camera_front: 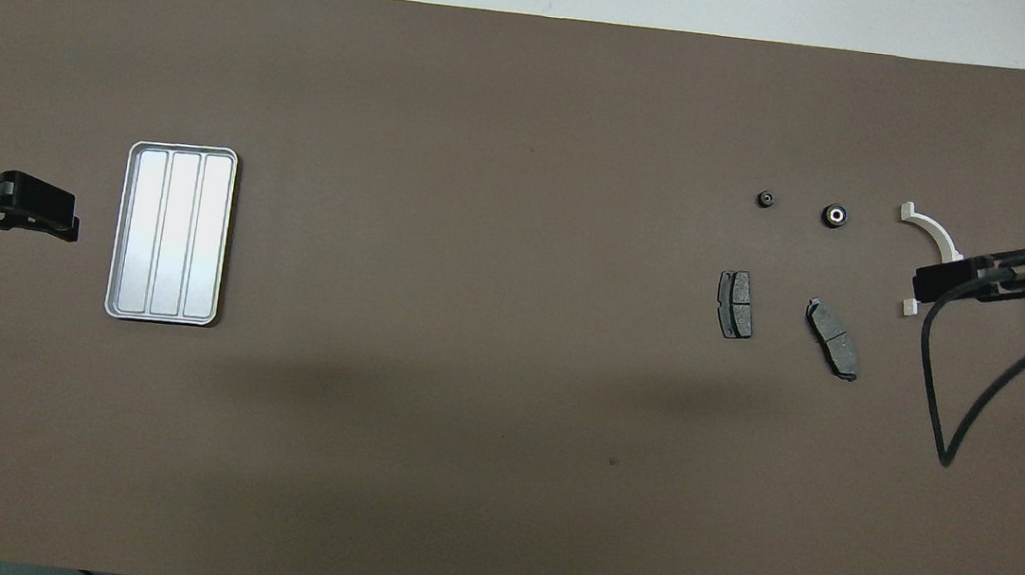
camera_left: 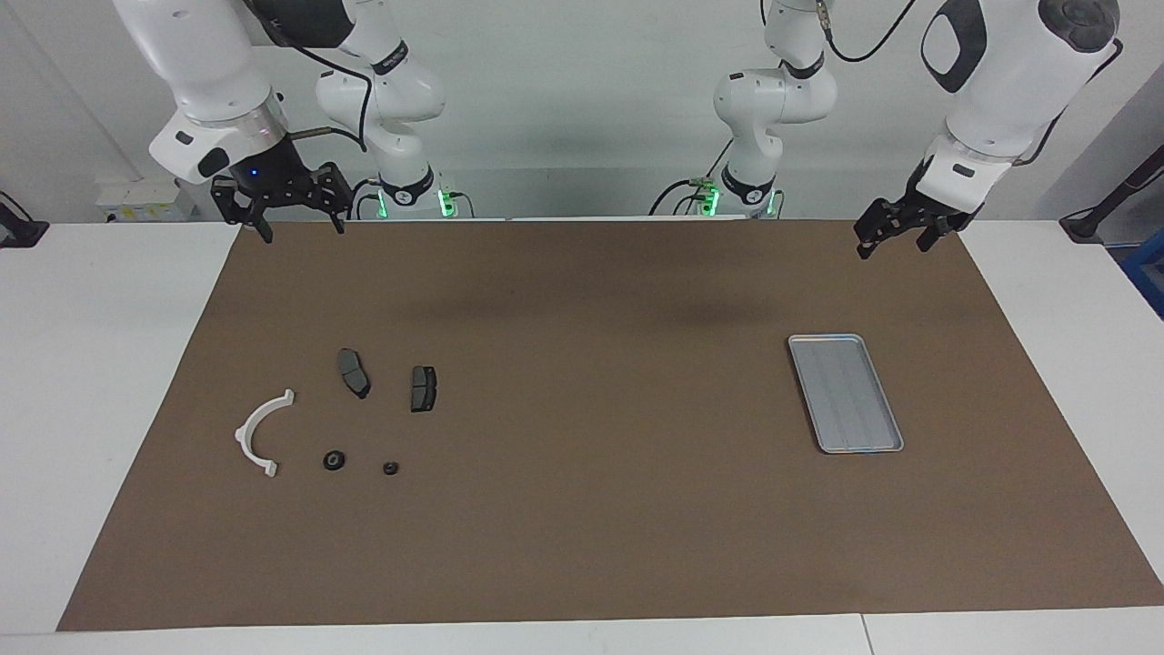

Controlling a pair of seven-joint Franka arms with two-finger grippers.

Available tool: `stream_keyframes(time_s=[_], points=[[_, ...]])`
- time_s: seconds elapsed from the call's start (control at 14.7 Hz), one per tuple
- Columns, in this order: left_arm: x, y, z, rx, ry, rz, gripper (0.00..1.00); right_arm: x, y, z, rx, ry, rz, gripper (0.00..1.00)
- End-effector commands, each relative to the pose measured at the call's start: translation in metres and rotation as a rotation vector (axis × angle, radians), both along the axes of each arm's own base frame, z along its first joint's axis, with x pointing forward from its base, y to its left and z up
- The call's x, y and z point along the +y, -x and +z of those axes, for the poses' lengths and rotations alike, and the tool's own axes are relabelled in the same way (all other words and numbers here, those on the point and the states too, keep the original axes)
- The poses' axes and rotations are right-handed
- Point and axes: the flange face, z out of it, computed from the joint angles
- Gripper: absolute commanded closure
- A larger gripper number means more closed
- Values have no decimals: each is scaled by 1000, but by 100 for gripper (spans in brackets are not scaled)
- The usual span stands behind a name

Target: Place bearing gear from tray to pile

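The silver tray [camera_left: 846, 393] lies bare toward the left arm's end of the mat, also in the overhead view [camera_front: 172, 233]. The pile lies toward the right arm's end: a white half-ring bracket [camera_left: 262, 432], two dark brake pads [camera_left: 354, 372] [camera_left: 423, 388], and two small dark round parts [camera_left: 335, 460] [camera_left: 390, 468]. I cannot tell which of these is the bearing gear. The larger round part [camera_front: 832, 215] has a light centre. My right gripper [camera_left: 303, 232] hangs open and empty, high over the pile's end of the mat. My left gripper [camera_left: 896, 247] hangs open and empty above the tray's end of the mat.
A brown mat [camera_left: 582, 546] covers the white table. In the overhead view the raised right gripper [camera_front: 920, 285] and its cable cover part of the bracket [camera_front: 937, 235]. The left gripper [camera_front: 66, 226] shows beside the tray.
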Motion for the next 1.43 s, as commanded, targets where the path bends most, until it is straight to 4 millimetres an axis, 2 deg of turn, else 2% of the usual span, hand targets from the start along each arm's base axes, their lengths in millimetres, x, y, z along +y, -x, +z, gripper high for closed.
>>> stream_keyframes(time_s=[0.0, 0.54, 0.81, 1.36], points=[[0, 3, 2, -1, 10, -1, 0, 1, 2, 1, 42, -4, -49, 0], [0, 3, 2, -1, 10, -1, 0, 1, -1, -2, 47, 2, -97, 0], [0, 3, 2, -1, 10, 1, 0, 2, -26, 3, -120, 21, -78, 0], [-1, 3, 2, -1, 11, -1, 0, -3, -25, -1, -105, 22, -86, 0]])
